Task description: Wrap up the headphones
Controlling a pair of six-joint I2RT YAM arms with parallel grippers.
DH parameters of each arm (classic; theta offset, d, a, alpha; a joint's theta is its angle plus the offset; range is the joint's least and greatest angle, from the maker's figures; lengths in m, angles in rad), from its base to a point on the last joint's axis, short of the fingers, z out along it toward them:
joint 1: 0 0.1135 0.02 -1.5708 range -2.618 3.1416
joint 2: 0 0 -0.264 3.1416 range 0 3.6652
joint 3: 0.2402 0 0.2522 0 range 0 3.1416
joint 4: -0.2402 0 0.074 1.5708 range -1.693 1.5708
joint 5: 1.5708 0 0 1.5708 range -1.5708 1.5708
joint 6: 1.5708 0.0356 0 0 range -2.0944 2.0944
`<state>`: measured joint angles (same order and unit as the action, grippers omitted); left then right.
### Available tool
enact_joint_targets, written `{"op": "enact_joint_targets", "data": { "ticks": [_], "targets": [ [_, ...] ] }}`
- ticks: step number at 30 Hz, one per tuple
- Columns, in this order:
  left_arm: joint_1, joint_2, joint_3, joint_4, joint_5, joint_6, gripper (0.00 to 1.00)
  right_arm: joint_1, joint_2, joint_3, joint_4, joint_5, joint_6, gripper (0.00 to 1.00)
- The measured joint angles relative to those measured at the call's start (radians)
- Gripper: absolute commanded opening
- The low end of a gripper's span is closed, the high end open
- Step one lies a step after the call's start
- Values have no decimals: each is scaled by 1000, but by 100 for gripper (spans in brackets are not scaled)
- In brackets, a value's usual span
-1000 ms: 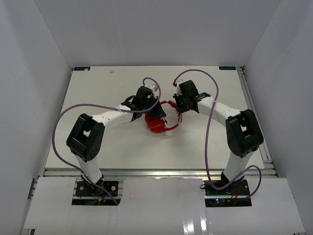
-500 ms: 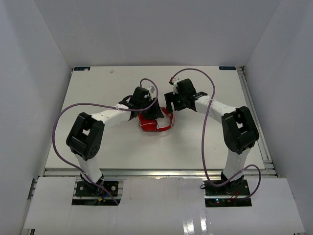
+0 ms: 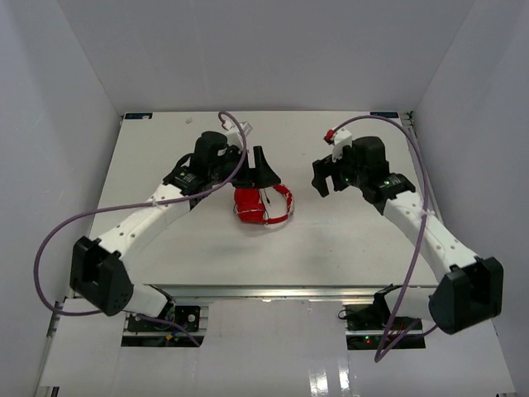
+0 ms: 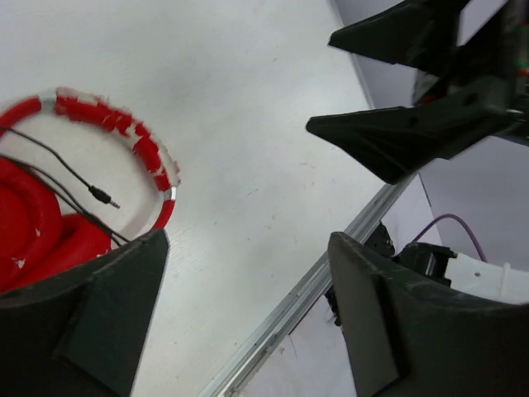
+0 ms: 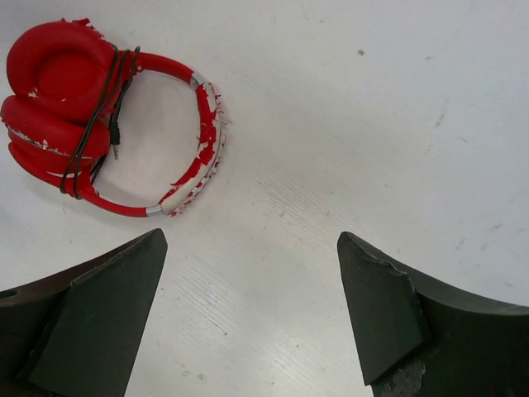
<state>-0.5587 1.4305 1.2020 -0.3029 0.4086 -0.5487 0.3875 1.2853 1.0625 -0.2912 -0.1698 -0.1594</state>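
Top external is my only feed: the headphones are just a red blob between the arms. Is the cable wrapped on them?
Observer: Yes. The right wrist view shows the headphones with the cable looped around the two stacked earcups.
Operator: And the plug end?
Observer: The left wrist view shows the plug free inside the arc of the headband, not tucked in.
Operator: Anything in either gripper?
Observer: No. The left gripper and the right gripper both stand open, with nothing between their fingers.
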Motion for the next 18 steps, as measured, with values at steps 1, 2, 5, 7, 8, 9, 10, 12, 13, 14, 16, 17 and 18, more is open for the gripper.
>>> {"op": "enact_joint_targets", "data": {
  "ticks": [1,2,5,7,8,9,10,12,13,14,16,17,18],
  "targets": [
    [0,-49,-7,3,7,10,98,1,-51,-20,-13,15,-2,90],
    [0,-104,-21,8,13,23,98,2,-105,-38,-25,34,-2,90],
    [0,-309,-109,22,21,76,98,6,-246,-76,-37,98,2,90],
    [0,-466,-219,35,2,124,98,4,-310,-85,-49,141,12,90],
    [0,-544,-276,33,-8,144,98,1,-328,-85,-52,157,18,90],
    [0,-614,-330,25,-18,162,98,-3,-343,-85,-55,172,22,90],
    [0,-685,-386,22,-27,180,98,-8,-354,-88,-54,183,22,90],
    [0,-808,-479,8,-45,208,98,-23,-370,-104,-56,188,15,90],
    [0,-858,-519,-2,-55,219,98,-31,-378,-116,-59,186,10,90],
    [0,-900,-550,-13,-66,228,98,-39,-384,-128,-65,179,3,90],
    [0,-971,-597,-36,-89,244,98,-54,-393,-149,-72,158,-7,90],
    [0,-1000,-613,-45,-100,250,98,-62,-396,-159,-75,145,-9,90],
    [0,-1027,-625,-49,-110,256,98,-70,-399,-169,-76,131,-10,90]
  ]
}}
